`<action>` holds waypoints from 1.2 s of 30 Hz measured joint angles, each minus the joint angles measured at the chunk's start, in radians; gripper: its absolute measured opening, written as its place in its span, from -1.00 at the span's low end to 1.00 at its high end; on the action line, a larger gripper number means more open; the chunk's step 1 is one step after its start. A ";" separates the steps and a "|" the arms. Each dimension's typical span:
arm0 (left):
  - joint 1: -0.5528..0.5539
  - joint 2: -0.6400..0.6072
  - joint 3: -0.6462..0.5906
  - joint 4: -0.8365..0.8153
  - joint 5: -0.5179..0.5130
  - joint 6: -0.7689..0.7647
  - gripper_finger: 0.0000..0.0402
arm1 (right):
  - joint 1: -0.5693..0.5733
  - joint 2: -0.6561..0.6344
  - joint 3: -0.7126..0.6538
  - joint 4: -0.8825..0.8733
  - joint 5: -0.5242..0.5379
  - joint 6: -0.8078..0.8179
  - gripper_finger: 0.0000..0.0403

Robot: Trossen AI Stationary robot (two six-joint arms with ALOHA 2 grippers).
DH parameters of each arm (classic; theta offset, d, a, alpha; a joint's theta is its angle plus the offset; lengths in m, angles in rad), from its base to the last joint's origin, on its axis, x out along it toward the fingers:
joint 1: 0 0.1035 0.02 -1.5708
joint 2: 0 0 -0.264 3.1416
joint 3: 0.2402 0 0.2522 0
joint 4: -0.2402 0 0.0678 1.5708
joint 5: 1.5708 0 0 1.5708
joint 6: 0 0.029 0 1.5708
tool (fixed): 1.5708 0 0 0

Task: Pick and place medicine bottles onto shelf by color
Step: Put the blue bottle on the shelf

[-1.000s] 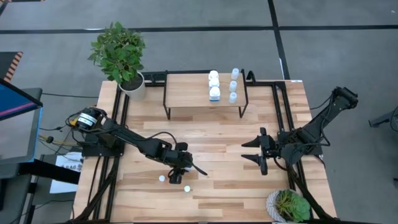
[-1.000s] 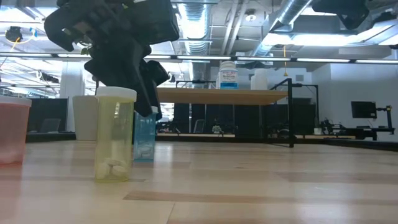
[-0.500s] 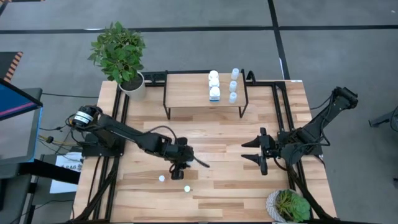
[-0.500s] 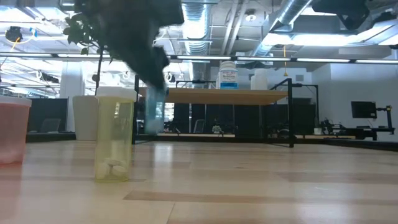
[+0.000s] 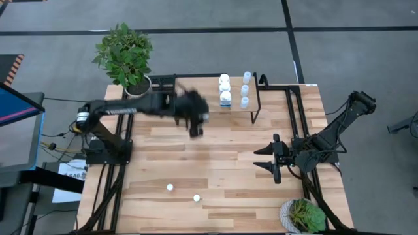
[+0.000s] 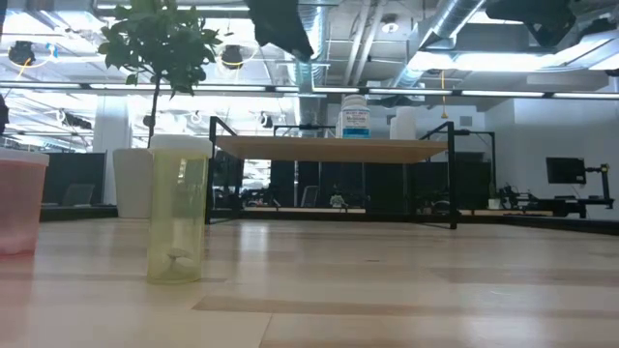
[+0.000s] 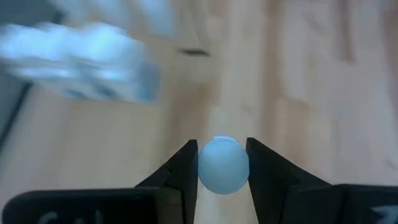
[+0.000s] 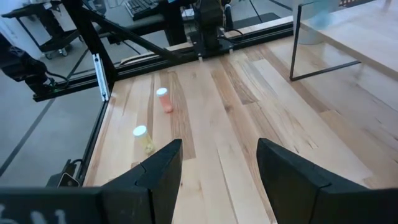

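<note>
High view: left end effector (image 5: 196, 124) is gripping a pale blue bottle (image 7: 222, 165) upright above the tabletop (image 5: 222, 156), at the front edge of the shelf (image 5: 196, 94), whose blue row (image 5: 245, 89) lies rightward; right end effector (image 5: 269, 158) is waiting open, well apart.

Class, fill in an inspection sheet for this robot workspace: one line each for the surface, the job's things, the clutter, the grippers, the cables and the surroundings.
Surface: light wooden table.
Job's things: shelf carries six bottles in two rows at its right end; two bottles remain on the table, a yellowish bottle and an orange-red bottle.
Clutter: two potted plants, one at the far left corner, one at the near right corner.
Grippers: left gripper shut on a pale blue bottle, at the front edge of the shelf; right gripper open, waiting at the right.
Cables: wires beside the left arm's base.
Surroundings: grey floor, monitor at left.
</note>
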 joint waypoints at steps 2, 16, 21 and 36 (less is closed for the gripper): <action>0.090 0.000 0.042 0.005 0.012 0.026 -0.57 | 0.000 0.000 0.000 0.000 0.000 0.000 0.13; 0.463 0.007 0.048 0.082 0.142 0.059 -0.58 | -0.003 0.000 -0.001 -0.005 0.001 -0.001 0.13; 0.456 0.062 0.049 0.062 0.134 0.051 -0.58 | -0.003 0.000 -0.001 -0.006 0.001 -0.003 0.13; 0.469 0.188 0.105 0.075 0.178 0.045 -0.58 | -0.001 0.000 -0.001 -0.011 0.000 0.000 0.13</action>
